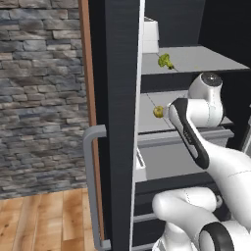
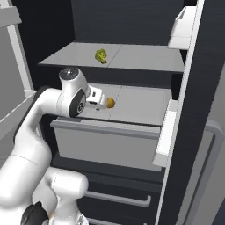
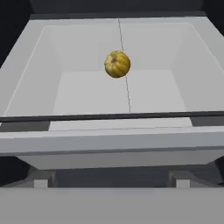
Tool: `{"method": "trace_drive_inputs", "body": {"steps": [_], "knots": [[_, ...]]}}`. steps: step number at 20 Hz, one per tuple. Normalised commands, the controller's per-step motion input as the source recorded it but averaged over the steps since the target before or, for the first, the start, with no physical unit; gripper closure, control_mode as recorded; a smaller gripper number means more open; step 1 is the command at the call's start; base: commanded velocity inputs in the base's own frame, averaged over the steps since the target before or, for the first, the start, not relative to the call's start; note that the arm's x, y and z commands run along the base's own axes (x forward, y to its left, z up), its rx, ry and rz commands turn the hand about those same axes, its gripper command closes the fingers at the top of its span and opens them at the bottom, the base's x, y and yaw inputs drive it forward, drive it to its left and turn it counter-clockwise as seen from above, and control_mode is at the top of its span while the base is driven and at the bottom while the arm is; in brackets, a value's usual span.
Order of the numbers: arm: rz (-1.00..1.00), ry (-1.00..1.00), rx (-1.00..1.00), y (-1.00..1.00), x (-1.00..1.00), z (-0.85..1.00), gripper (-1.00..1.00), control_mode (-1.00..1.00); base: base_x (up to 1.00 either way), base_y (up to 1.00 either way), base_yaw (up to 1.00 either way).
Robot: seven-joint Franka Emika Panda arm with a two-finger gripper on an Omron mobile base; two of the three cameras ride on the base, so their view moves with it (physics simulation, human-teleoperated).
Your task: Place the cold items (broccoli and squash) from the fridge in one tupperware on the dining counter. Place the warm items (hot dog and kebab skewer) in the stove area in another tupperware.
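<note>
- The squash (image 3: 117, 64) sits on the middle shelf (image 2: 140, 105) of the open fridge (image 1: 117, 98), dead ahead of the gripper (image 2: 97, 98) and a touch right of its centre line in the hand view. It rests in the open, apart from the shelf's side walls.
- I judge the step in hand to be the reach for the squash; nothing is held yet.
- I cannot tell how far apart the fingers stand: the hand view does not show the tips clearly, and in the right base view the gripper is too small to read. I would confirm the gap before closing in.
- The gripper is near the squash but not touching it, with the shelf's front lip (image 3: 109, 142) lying below and between the two. I would keep the hand above that lip while advancing.
- The squash is round and will likely roll if nudged. I would centre it between the fingers, then close across its widest part.
- The broccoli (image 1: 165, 60) lies on the shelf above the gripper, well clear of the approach.
- The fridge door (image 2: 193, 132) stands open to the gripper's right; on the way out I would swing away from it.
</note>
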Motion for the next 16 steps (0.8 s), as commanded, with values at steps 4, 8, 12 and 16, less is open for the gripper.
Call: {"method": "trace_drive_inputs", "body": {"steps": [4, 8, 12, 16], "knots": [[0.00, 0.17, -0.01, 0.00, 0.65, -0.07, -1.00, -1.00, 0.00, 0.00, 0.00], [0.00, 0.02, -0.01, -0.03, 0.46, -0.36, -1.00, -1.00, 0.00, 0.00, 0.00], [0.00, 0.00, 0.00, -0.01, 0.56, -0.26, -1.00, -1.00, 0.00, 0.00, 0.00], [0.00, 0.00, 0.00, 0.00, 0.58, -0.17, -1.00, -1.00, 0.00, 0.00, 0.00]]}}
